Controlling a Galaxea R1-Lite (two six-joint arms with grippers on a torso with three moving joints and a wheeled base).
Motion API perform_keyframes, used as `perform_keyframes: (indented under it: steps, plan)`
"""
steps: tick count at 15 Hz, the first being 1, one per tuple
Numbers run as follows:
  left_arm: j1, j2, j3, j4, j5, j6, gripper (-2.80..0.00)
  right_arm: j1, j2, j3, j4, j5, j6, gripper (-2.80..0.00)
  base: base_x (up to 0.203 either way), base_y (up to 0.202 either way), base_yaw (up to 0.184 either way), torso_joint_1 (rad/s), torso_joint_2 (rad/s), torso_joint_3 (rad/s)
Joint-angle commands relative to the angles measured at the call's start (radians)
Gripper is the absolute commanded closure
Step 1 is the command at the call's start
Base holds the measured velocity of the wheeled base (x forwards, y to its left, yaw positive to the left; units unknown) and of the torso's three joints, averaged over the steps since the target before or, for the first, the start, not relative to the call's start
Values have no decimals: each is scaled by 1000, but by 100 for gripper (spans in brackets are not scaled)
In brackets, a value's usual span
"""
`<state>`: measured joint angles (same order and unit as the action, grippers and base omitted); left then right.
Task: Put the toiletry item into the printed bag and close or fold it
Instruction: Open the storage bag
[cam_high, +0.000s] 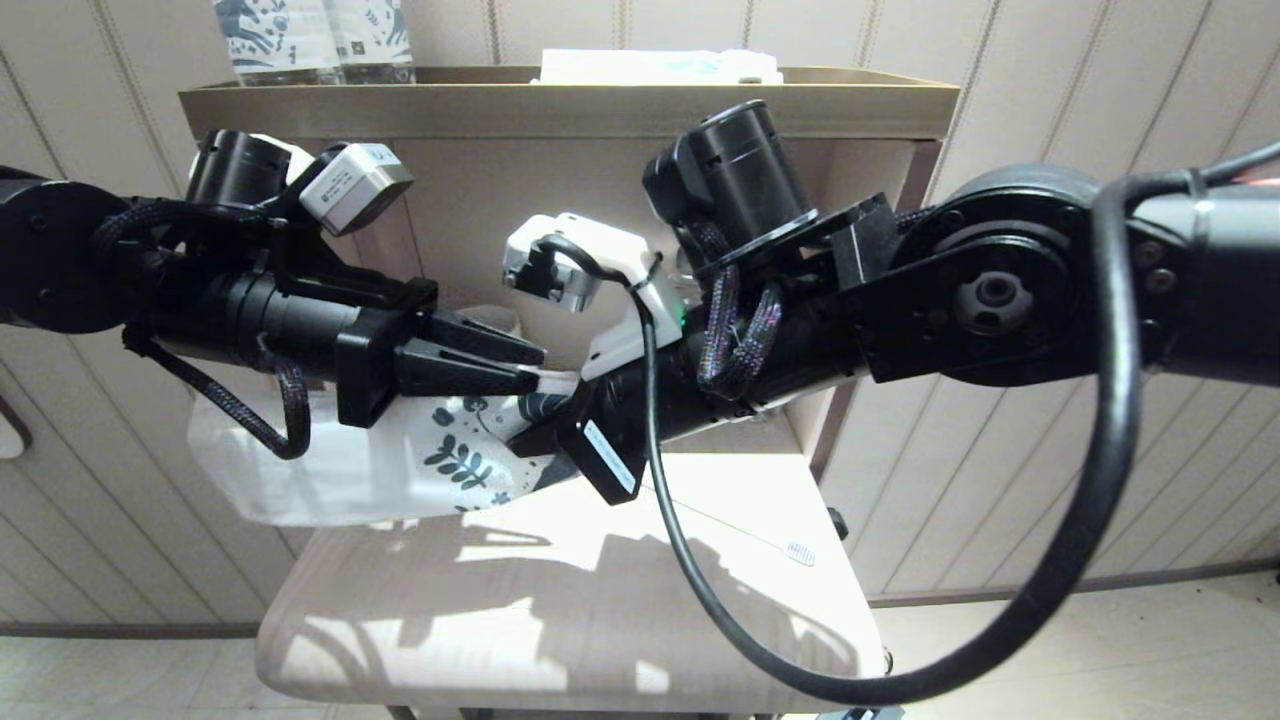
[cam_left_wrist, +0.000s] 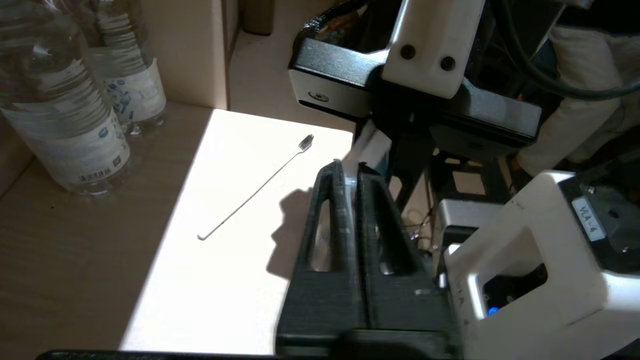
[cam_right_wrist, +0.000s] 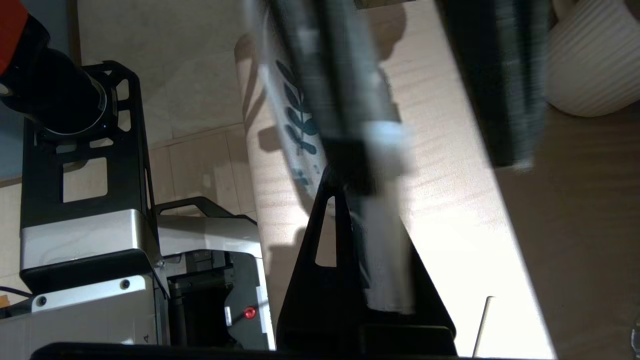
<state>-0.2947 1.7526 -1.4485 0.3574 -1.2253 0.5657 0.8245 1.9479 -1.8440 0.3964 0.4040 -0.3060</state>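
The printed bag (cam_high: 400, 465), white with dark blue leaves, hangs above the table's left side, held between both grippers. My left gripper (cam_high: 540, 370) is shut on the bag's upper white edge (cam_left_wrist: 367, 147). My right gripper (cam_high: 528, 440) is shut on the same printed end from below, and the white bag (cam_right_wrist: 385, 250) runs between its fingers. The thin pale toothbrush (cam_high: 745, 532) lies loose on the sunlit table to the right of the grippers. In the left wrist view the toothbrush (cam_left_wrist: 255, 190) lies flat, apart from both grippers. In the right wrist view only its handle end (cam_right_wrist: 481, 325) shows.
The pale table (cam_high: 560, 610) has rounded front corners. Behind it is a raised brown tray (cam_high: 560, 100) with printed-label water bottles (cam_high: 310, 40) and a white packet. Two bottles (cam_left_wrist: 60, 115) stand beside the toothbrush. A white ribbed cup (cam_right_wrist: 595, 60) stands nearby.
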Motion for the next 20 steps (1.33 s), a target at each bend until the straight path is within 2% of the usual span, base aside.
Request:
perform_keyframes:
  steps: [1, 10, 20]
  plan:
    - [0, 6, -1, 1, -6, 3, 0, -2, -1, -3, 2, 2, 0, 0, 0, 0, 0, 0, 0, 0]
    - [0, 18, 1, -20, -10, 5, 0, -41, -29, 18, 2, 1, 2, 0, 0, 0, 0, 0, 0, 0]
    - [0, 24, 2, -25, -5, 6, 0, -99, -129, 172, -36, 2, 2, 0, 0, 0, 0, 0, 0, 0]
